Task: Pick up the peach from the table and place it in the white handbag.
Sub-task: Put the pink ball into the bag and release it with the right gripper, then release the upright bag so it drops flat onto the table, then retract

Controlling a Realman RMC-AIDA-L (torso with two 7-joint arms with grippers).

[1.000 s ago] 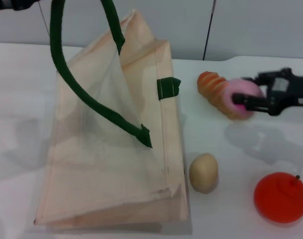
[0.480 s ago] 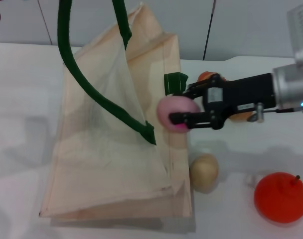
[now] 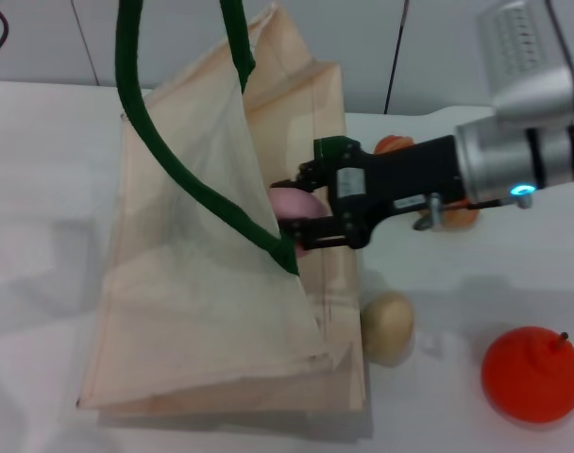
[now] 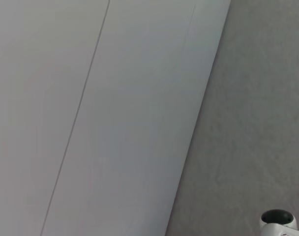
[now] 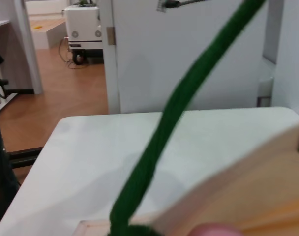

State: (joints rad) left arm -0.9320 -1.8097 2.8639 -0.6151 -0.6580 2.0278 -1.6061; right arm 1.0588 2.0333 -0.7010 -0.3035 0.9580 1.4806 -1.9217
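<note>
The white handbag (image 3: 202, 311) lies on the table with its mouth held open, its dark green handles (image 3: 174, 179) rising out of the top of the head view. My right gripper (image 3: 296, 208) reaches in from the right and is shut on the pale-pink peach (image 3: 285, 202), right at the bag's open upper edge. One handle strap partly hides the peach. In the right wrist view the green handle (image 5: 159, 152) crosses close by, with the bag's cream edge (image 5: 248, 196) and a sliver of the peach (image 5: 213, 230) below it. My left gripper does not show.
A beige potato (image 3: 388, 326) lies just right of the bag's lower corner. The orange-red round fruit (image 3: 532, 373) sits at the front right. An orange ridged item (image 3: 393, 144) lies behind my right arm. The table (image 3: 42, 189) is white.
My right gripper has carried the peach leftward from beside the orange ridged item to the bag's mouth. The bag's handles have shifted slightly.
</note>
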